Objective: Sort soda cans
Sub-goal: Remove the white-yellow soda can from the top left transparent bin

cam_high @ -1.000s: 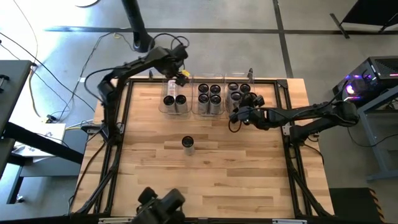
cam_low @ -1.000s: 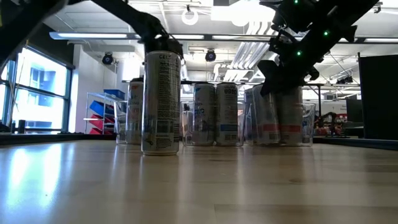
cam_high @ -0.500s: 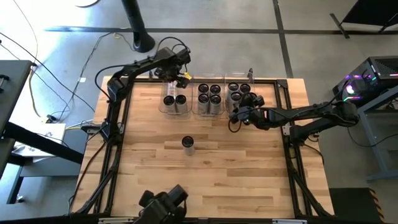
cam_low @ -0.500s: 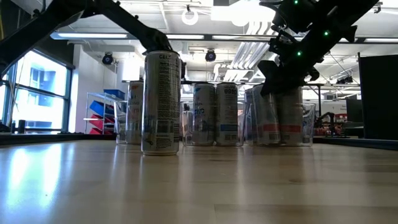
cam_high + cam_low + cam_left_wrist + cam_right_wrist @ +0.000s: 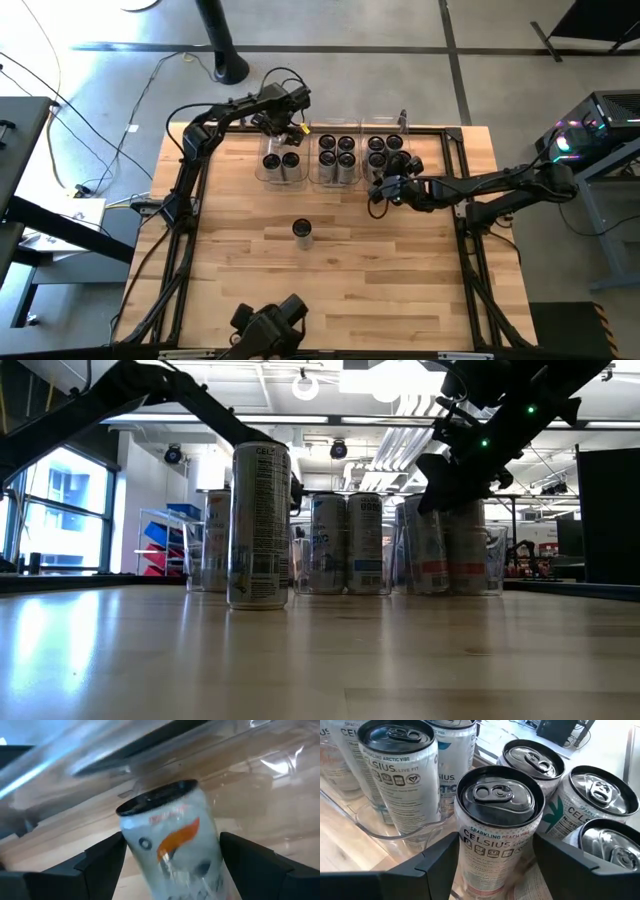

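Soda cans stand in three clear bins at the table's far edge: two in the left bin (image 5: 281,163), several in the middle bin (image 5: 337,153) and several in the right bin (image 5: 384,148). One can (image 5: 302,231) (image 5: 259,525) stands alone on its base at mid-table. My left gripper (image 5: 284,124) is over the left bin's far end, open around a pale can with an orange mark (image 5: 170,840). My right gripper (image 5: 388,186) (image 5: 445,470) is at the right bin's near end, shut on a dark-topped can (image 5: 499,822). My left gripper is not yet closed on the orange-marked can's round sides (image 5: 131,851), one finger on each side. The fingers come steeply from above and run along the can. It rests tilted in the bin, its dark end (image 5: 157,797) facing up. My right gripper has the can's round sides (image 5: 466,851) between its two fingers, below the dark rim. The fingers come slanting down from the table's right and near side. The can is upright among the right bin's cans; its base is hidden.
The black frame rails (image 5: 190,200) run along the table's left and right sides. A camera mount (image 5: 268,330) sits at the near edge. Bare wood lies around the lone can.
My left gripper has come down open and empty to the can in the left bin's far end, rolling a little as it sank. The right arm and all standing cans have kept still.
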You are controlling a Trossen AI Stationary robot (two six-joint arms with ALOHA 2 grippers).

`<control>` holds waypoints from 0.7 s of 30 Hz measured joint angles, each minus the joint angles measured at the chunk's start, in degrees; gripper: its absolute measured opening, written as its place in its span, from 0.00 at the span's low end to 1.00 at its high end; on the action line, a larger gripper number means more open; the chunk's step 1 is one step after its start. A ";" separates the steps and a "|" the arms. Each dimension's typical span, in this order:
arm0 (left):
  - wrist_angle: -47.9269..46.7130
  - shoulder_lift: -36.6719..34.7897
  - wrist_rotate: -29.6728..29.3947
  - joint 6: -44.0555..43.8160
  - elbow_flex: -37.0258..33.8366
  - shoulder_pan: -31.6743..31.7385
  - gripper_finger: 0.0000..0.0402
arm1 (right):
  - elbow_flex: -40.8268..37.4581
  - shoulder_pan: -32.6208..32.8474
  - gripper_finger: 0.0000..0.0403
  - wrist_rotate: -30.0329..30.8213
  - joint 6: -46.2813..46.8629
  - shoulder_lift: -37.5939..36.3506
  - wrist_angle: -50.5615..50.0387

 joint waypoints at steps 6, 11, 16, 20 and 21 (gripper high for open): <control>1.28 1.77 0.18 2.31 0.00 -0.05 0.74 | 0.00 0.27 0.62 0.02 0.01 0.00 0.04; 2.40 2.10 1.92 3.80 -0.02 0.02 0.65 | 0.00 0.27 0.62 0.02 0.01 0.00 0.06; 3.36 0.21 2.65 6.99 -0.14 -0.21 0.60 | 0.00 0.27 0.62 0.04 -0.01 0.02 0.08; 3.68 -3.92 3.06 7.80 -0.57 -0.70 0.60 | 0.00 0.27 0.62 0.04 0.01 0.00 0.09; 3.98 -5.76 2.96 7.98 -0.56 -0.77 0.60 | 0.00 0.27 0.62 0.05 -0.01 0.01 0.09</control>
